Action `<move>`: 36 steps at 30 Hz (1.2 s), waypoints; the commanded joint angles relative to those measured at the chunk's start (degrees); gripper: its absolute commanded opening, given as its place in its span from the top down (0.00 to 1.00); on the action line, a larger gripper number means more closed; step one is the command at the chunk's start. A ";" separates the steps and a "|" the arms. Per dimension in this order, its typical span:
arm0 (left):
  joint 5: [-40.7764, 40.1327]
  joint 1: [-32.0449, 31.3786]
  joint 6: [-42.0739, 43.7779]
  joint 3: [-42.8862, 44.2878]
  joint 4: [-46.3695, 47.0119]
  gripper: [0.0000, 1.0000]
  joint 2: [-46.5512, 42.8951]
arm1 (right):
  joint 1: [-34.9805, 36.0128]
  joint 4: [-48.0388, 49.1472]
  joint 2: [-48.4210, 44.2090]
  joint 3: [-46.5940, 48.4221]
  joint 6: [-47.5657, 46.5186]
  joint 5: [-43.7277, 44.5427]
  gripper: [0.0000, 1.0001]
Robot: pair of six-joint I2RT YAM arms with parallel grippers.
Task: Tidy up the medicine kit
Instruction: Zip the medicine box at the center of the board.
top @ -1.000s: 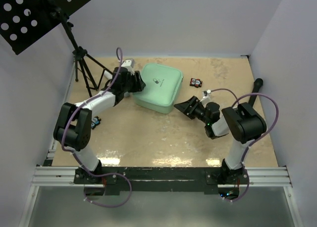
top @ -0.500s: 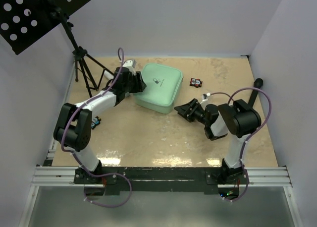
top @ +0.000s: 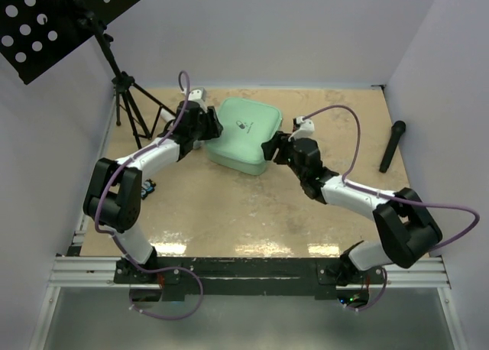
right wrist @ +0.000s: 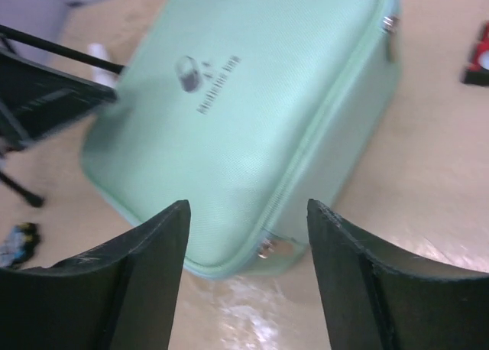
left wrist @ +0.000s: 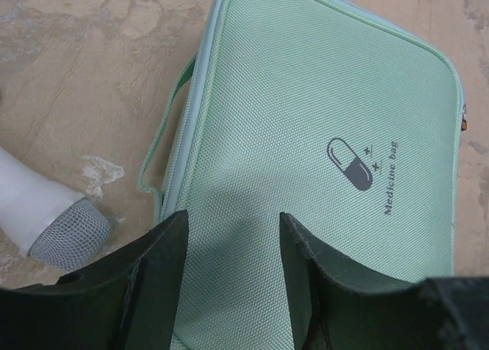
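Progress looks slight, judged from how things lie: nearest the arm bases a small dark packet (top: 148, 187) sits loose on the table (top: 252, 212), beside the left arm and well apart from the case, so nothing seems to be packed yet. Farther in, the right gripper (right wrist: 248, 206) hangs just off the near right corner of the medicine kit (top: 246, 132), fingers spread wide and holding nothing, a zip pull (right wrist: 267, 247) showing between them. The kit lies flat mid-table, lid up, and its zip looks closed along the sides on view; opening, filling and closing it all seem left to do. At its left edge the left gripper (left wrist: 231, 218) stands over the lid with fingers parted and nothing clamped; whether their tips press the fabric cannot be told. Just past it lies a white-and-grey cylinder (left wrist: 46, 216), cut off by the frame. A red-and-black gadget (right wrist: 477, 56) is clipped at the wrist view's edge and hidden from above by the right arm. The kit's far zip run and contents are out of sight.
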 commanded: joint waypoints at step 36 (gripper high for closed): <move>-2.33 1.29 -7.78 6.66 -4.12 0.46 4.79 | 11.19 -13.36 6.14 4.79 -4.06 24.61 0.38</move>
